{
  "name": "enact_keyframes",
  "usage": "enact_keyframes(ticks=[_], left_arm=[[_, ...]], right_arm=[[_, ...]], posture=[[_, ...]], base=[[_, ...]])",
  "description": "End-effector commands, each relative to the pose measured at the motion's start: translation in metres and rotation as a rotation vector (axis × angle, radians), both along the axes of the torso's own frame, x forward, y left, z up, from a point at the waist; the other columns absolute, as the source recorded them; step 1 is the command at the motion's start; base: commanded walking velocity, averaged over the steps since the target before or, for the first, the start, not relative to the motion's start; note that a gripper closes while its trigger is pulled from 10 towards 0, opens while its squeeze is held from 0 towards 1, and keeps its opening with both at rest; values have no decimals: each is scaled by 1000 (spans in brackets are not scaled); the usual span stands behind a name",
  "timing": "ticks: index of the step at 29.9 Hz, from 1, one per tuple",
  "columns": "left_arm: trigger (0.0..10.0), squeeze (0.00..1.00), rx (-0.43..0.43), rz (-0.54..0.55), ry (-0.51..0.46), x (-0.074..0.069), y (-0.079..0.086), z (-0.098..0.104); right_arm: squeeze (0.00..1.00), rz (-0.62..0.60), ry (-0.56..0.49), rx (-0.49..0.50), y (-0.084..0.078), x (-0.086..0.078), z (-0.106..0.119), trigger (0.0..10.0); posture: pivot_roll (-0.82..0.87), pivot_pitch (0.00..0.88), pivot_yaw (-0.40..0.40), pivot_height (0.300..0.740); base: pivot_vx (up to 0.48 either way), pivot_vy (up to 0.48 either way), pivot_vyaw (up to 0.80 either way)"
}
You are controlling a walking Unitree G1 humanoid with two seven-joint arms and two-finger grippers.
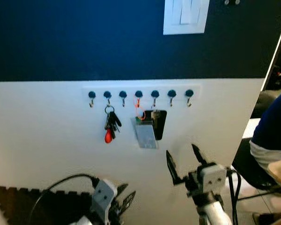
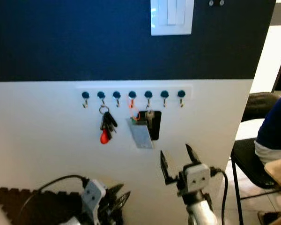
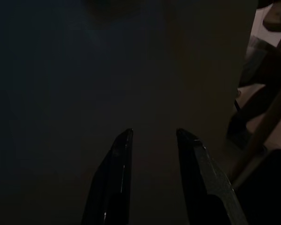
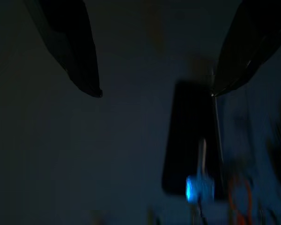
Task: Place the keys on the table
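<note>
Left eye view: you see the keys (image 1: pixel 110 125), a dark bunch with a red fob, hanging from the second hook of a hook rail (image 1: pixel 139 94) on the white wall.
Neighbours: a grey card (image 1: pixel 145 135) on an orange loop and a black tag (image 1: pixel 158 124) hang just beside them.
Right tool (image 1: pixel 183 163): raised below the black tag, fingers spread apart, empty.
Left tool (image 1: pixel 123 198): low by the wall; your left wrist view shows its fingers (image 3: pixel 113 180) slightly parted, holding nothing.
Right wrist view: dark and blurred; you make out the black tag between the fingertips.
Room: navy upper wall, white switch plate (image 1: pixel 185 16), dark foam mat (image 1: pixel 33 204), a seated person (image 1: pixel 273 136) at the right.
</note>
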State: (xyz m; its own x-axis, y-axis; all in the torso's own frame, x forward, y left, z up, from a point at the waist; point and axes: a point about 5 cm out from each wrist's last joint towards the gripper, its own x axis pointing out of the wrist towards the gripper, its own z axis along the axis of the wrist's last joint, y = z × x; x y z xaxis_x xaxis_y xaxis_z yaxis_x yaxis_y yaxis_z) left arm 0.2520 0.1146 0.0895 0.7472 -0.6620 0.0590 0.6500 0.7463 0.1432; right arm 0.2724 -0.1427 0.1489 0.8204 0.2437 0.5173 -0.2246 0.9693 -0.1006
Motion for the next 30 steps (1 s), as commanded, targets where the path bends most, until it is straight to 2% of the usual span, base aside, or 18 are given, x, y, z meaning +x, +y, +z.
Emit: enact_keyframes(ticks=[1,2,3,4,7,11,12,13,14,22,30], left_arm=[[10000,0,8,-32,2,0,-4,7],[10000,0,8,-32,2,0,-4,7],[10000,0,12,-50,7,0,-7,10],[10000,0,14,-55,8,0,-8,10],[10000,0,16,-58,8,-1,-10,10],[10000,0,23,-41,16,0,-11,9],[10000,0,22,-42,16,0,-11,10],[10000,0,21,-41,16,1,-11,10],[10000,0,20,-43,16,1,-12,10],[10000,0,4,-27,10,5,-13,17],[10000,0,-4,-9,0,8,-13,21]], right_arm=[[0,102,4,18,10,0,11,10000],[0,102,4,18,10,0,11,10000],[224,155,-12,14,14,-3,17,10000],[1000,168,-16,19,15,-4,18,10000],[1000,193,-6,28,17,-4,19,10000],[1000,230,74,15,23,5,16,10000],[318,224,77,13,24,9,17,10000],[318,220,79,11,24,11,17,10000],[0,212,81,16,25,15,19,10000],[0,242,149,24,32,36,21,10000],[0,322,198,13,43,38,17,10000]], posture=[[60,7,54,740],[60,7,54,740],[57,4,56,740],[57,4,56,740],[56,3,56,740],[58,5,55,740],[61,4,54,740],[62,5,53,740],[62,5,53,740],[73,13,43,740],[82,17,34,740]], base=[[0,0,0],[0,0,0],[0,0,0],[0,0,0],[0,0,0],[0,0,0],[0,0,0],[0,0,0],[0,0,0],[0,0,0],[0,0,0]])
